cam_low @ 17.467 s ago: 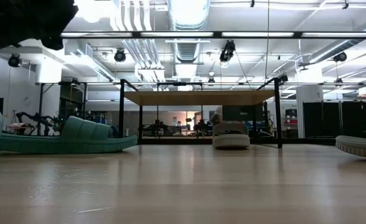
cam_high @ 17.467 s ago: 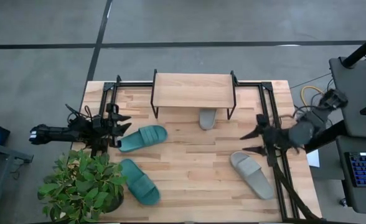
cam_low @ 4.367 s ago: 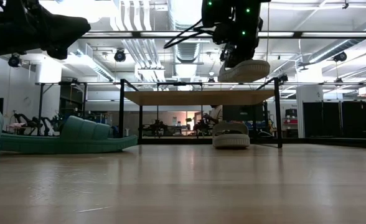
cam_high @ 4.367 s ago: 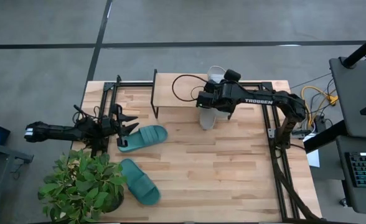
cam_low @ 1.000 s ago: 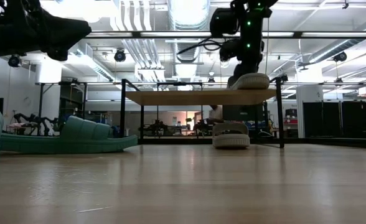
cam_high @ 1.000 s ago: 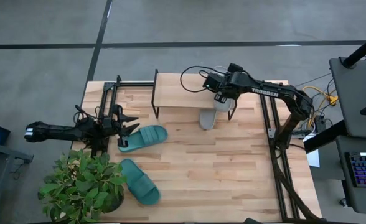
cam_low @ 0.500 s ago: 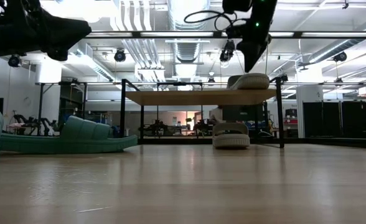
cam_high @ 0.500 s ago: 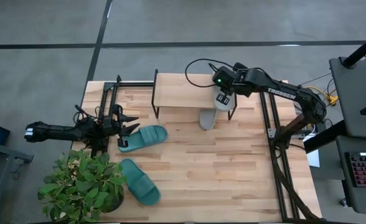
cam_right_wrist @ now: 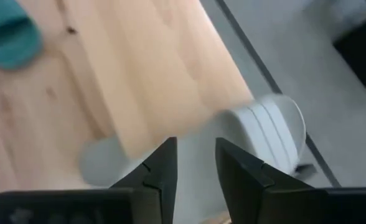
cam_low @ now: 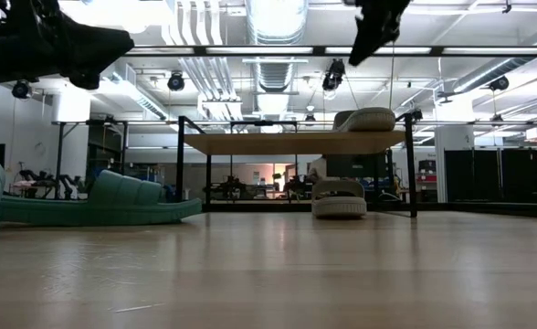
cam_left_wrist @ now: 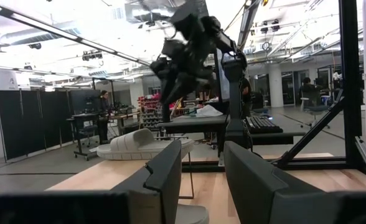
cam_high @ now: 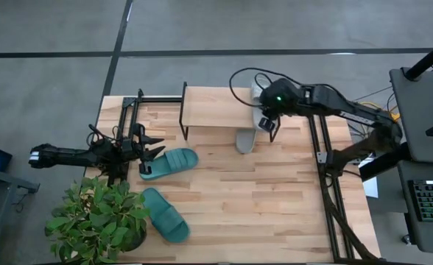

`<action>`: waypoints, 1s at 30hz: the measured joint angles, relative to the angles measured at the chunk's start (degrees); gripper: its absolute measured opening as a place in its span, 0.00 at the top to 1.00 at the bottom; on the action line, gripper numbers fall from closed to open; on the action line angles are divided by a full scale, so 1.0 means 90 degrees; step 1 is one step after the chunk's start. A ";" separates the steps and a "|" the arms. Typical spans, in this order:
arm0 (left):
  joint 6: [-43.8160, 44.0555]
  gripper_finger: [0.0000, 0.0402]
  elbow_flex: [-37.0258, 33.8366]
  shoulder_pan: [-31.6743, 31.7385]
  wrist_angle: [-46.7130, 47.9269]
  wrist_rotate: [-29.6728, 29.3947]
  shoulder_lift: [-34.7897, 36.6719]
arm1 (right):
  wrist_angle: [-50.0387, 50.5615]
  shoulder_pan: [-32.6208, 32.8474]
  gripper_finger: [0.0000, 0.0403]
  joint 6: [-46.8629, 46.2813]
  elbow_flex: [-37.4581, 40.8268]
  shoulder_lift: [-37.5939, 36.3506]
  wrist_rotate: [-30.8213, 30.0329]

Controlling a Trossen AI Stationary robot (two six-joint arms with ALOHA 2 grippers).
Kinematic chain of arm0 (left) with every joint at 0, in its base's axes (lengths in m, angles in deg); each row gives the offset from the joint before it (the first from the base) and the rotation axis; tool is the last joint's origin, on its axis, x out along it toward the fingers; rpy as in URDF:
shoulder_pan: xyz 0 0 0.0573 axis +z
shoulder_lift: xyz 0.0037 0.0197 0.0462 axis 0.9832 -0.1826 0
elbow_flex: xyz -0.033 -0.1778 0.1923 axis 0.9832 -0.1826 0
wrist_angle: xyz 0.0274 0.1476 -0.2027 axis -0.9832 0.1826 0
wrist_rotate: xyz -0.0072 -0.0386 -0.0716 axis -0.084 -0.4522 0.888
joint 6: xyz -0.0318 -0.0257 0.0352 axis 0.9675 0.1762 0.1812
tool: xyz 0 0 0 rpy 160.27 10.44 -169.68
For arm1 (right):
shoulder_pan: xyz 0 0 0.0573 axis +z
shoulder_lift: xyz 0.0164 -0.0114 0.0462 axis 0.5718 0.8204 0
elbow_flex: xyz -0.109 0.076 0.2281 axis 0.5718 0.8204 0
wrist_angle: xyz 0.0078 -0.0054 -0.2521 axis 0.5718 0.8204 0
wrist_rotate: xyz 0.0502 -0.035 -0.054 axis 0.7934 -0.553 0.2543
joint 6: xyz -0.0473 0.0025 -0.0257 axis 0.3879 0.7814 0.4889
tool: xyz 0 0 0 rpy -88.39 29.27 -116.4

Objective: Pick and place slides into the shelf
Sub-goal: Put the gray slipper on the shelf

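1. Slides in the high view: we see one grey slide on the shelf top at its right end, another grey one under it, two teal ones near the table's left edge. The right gripper hangs above the shelf's right end, empty.
2. Low view: the top slide lies flat on the board.
3. Left wrist view: we see the left gripper parted, empty.
4. Right wrist view: fingers parted, holding nothing.

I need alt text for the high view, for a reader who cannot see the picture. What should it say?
Seen from above, the right pincer hangs open over the right end of the shelf, where a grey slide lies on top and another grey slide pokes out underneath. The left pincer waits open beside two teal slides near a potted plant.
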 joint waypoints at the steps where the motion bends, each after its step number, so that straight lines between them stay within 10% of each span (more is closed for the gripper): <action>1: 0.0000 0.73 0.0000 -0.0001 0.0000 0.0001 0.0002 | -0.0073 0.0128 0.76 0.0000 0.0051 -0.0109 0.0000; 30: 0.0002 0.73 0.0000 0.0001 -0.0007 -0.0001 0.0000 | -0.0664 0.4104 0.85 -0.0648 0.0752 -0.1008 -0.1862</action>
